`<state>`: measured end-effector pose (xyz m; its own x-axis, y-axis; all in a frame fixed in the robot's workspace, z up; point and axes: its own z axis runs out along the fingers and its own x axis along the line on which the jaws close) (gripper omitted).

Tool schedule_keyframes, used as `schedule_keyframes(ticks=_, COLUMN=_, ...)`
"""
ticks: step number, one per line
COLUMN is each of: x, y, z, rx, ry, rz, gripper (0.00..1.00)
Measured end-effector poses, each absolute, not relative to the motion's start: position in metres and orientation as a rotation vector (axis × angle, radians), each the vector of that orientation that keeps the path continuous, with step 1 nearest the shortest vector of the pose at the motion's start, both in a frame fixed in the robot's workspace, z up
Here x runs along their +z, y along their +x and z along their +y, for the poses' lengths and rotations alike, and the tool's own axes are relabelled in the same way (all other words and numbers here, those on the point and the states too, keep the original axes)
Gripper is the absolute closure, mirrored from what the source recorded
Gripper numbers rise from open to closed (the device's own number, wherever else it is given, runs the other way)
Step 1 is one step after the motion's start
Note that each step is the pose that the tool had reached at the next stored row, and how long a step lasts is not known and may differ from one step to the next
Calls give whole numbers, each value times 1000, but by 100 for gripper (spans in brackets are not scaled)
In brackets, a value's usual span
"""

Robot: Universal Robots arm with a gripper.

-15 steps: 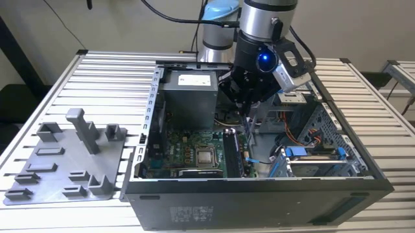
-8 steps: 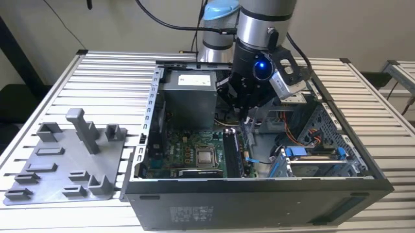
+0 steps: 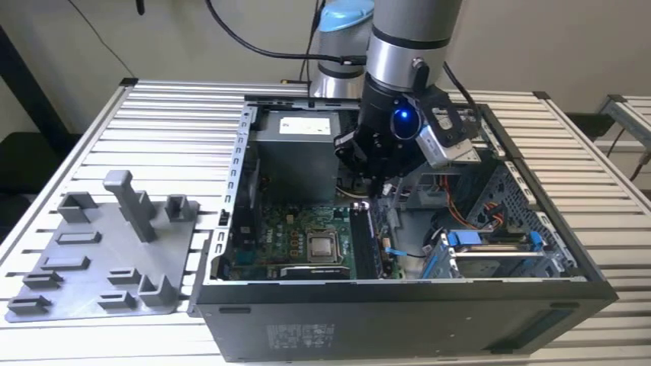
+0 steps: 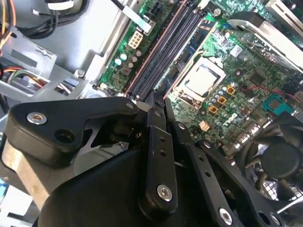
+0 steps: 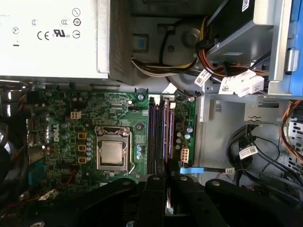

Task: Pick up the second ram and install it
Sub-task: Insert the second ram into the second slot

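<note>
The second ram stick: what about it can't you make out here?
1. Second ram: whether the gripper holds it; its own black linkage covers that spot in both wrist views.
2. Memory slots: their near ends lie under the gripper in the first wrist view.
3. Exterior view: the slots are too small to tell whether filled.

Gripper (image 5: 165, 176), black, hangs close over the green motherboard (image 5: 61, 123), its tip at one end of the memory slots (image 5: 152, 137). A thin dark strip with a purplish edge stands among the slots and reaches the gripper's tip. It is probably the second ram (image 5: 165, 130), though stick and slot are hard to tell apart. CPU socket (image 5: 112, 153) just beside the slots. Grey power supply (image 5: 57, 38) borders the board. Cable bundle (image 5: 151, 68) leads off toward white connectors (image 5: 236, 85).
</note>
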<state>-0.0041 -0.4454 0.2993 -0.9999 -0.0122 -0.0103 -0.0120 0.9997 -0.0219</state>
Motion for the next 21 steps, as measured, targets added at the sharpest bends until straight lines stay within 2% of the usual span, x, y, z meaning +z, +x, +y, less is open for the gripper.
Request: schedule_keyframes(ticks=21, x=269, y=-4, z=-447, rx=-38, ry=-17, rz=3159, gripper=86)
